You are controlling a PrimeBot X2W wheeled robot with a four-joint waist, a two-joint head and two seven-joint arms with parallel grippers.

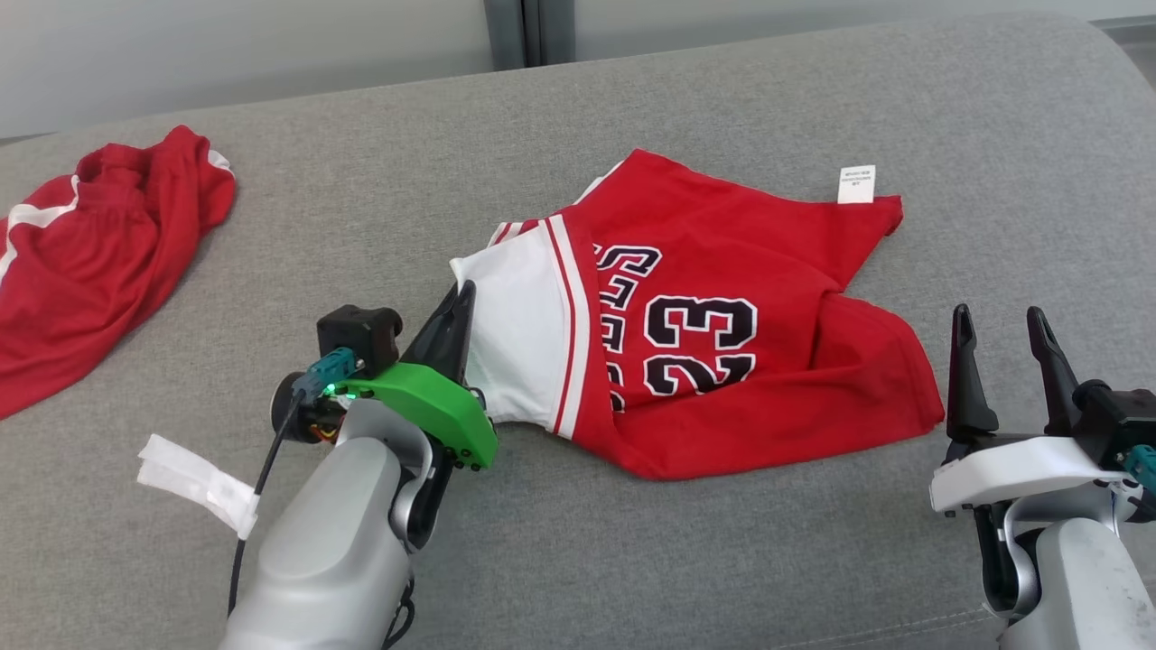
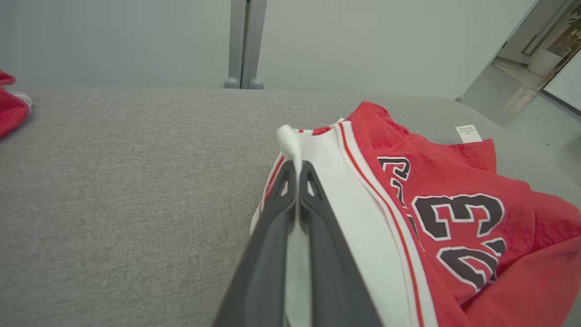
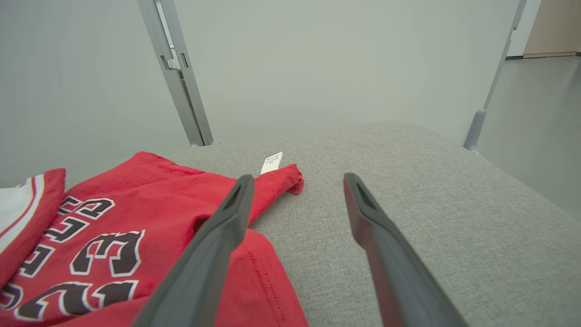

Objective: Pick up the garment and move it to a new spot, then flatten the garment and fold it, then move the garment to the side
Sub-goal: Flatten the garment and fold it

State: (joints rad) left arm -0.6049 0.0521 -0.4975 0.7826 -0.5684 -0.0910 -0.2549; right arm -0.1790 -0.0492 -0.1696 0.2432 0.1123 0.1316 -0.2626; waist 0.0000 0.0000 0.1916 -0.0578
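The garment is a red jersey with a white side panel and the number 23, lying crumpled in the middle of the grey cushion. My left gripper is shut on the white panel's left edge; in the left wrist view white cloth sticks out past the pinched fingertips of that gripper, with the garment spread to the right. My right gripper stands open just off the garment's lower right corner, holding nothing. In the right wrist view the same gripper spreads over bare cushion beside the garment.
A second red garment lies bunched at the cushion's far left. A white tag sticks up from the jersey's far right corner. A white strip hangs by my left forearm. Grey cushion stretches along the front.
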